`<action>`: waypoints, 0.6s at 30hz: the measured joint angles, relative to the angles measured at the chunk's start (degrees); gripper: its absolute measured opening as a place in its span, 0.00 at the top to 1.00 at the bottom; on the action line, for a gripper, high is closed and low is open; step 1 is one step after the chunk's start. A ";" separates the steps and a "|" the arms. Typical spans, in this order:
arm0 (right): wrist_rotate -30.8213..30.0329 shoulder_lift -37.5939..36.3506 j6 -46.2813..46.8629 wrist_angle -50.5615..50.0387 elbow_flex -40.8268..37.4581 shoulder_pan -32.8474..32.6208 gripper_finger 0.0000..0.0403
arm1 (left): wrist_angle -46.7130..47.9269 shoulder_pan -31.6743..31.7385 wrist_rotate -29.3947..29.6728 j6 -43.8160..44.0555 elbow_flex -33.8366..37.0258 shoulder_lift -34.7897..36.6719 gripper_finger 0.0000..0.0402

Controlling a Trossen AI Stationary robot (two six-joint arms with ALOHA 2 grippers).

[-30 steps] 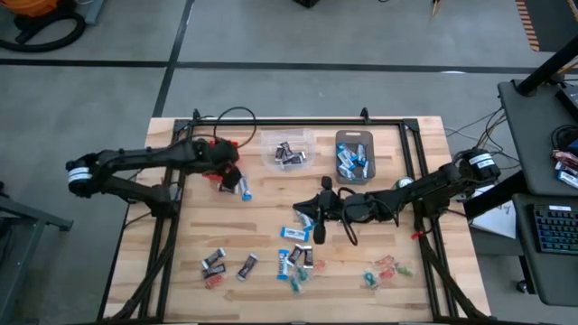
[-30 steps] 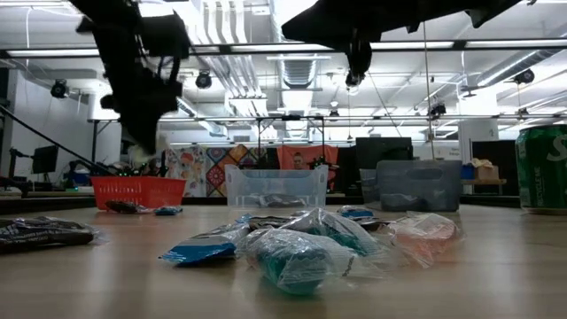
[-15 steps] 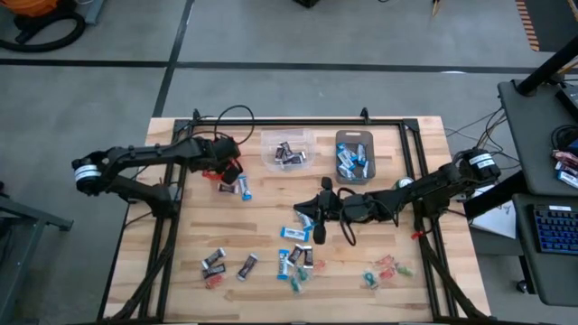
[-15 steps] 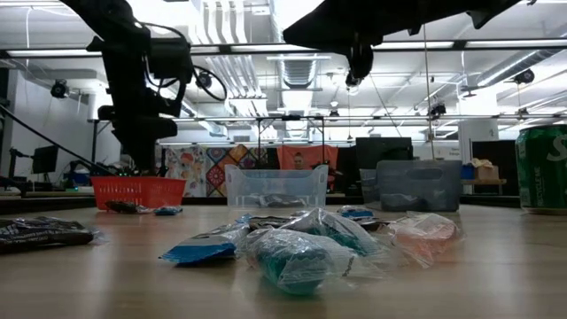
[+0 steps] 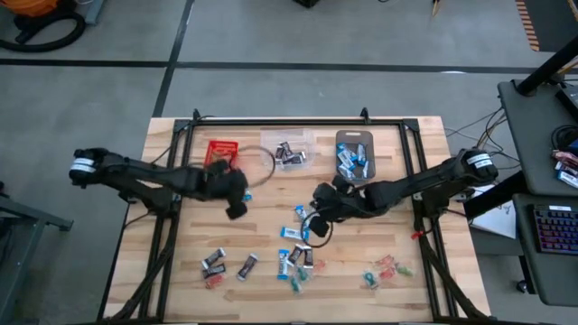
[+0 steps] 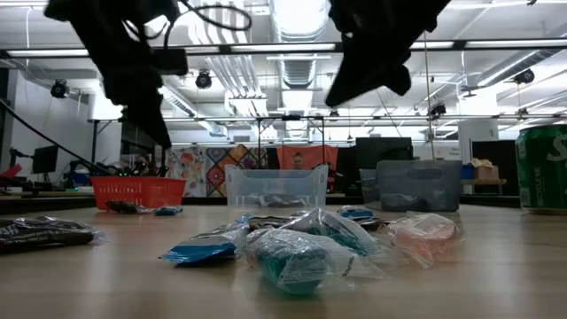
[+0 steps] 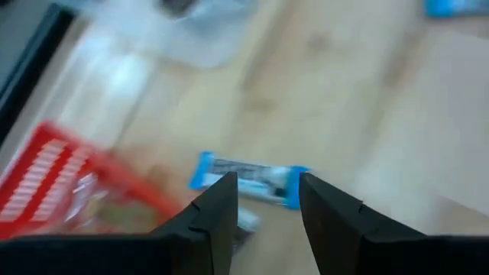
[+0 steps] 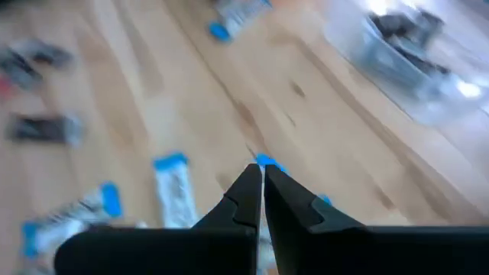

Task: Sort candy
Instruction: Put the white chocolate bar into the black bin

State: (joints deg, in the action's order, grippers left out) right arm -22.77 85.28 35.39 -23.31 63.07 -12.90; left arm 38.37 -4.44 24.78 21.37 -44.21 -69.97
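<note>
The wooden table (image 5: 424,162) carries three bins along its far edge: a red basket (image 5: 219,150) on the left, a clear bin (image 5: 287,150) and a grey bin (image 5: 354,155). The left gripper (image 5: 237,193) hovers just near of the red basket, fingers apart and empty, above a blue-and-white candy (image 7: 248,174). The right gripper (image 5: 318,199) hangs mid-table, fingers pressed together. Loose candy (image 5: 293,258) lies scattered across the near half.

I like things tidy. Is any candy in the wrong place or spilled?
Yes. Lots of candy lies loose on the table, not in the bins. One blue-and-white piece sits on the wood beside the red bin. Nothing looks broken.
</note>
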 joint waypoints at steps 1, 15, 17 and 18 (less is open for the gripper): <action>0.00 0.43 0.50 -3.30 1.31 0.01 0.98 | 0.05 -1.94 -0.03 -0.34 0.09 -0.07 0.69; 0.24 1.80 0.67 -11.61 2.32 -0.60 0.98 | -6.06 -11.39 0.46 -6.89 1.85 -2.66 0.69; 0.23 1.80 0.67 -11.33 1.55 -0.60 0.98 | -9.31 -10.78 0.71 -8.17 3.66 -2.99 0.69; 0.23 1.80 0.67 -10.98 1.09 -0.60 0.98 | -10.91 -10.34 0.78 -8.48 4.75 -3.13 0.69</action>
State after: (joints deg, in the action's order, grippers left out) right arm -22.55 87.09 36.05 -34.29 64.16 -13.50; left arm 27.46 -14.78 25.57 12.89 -39.45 -73.11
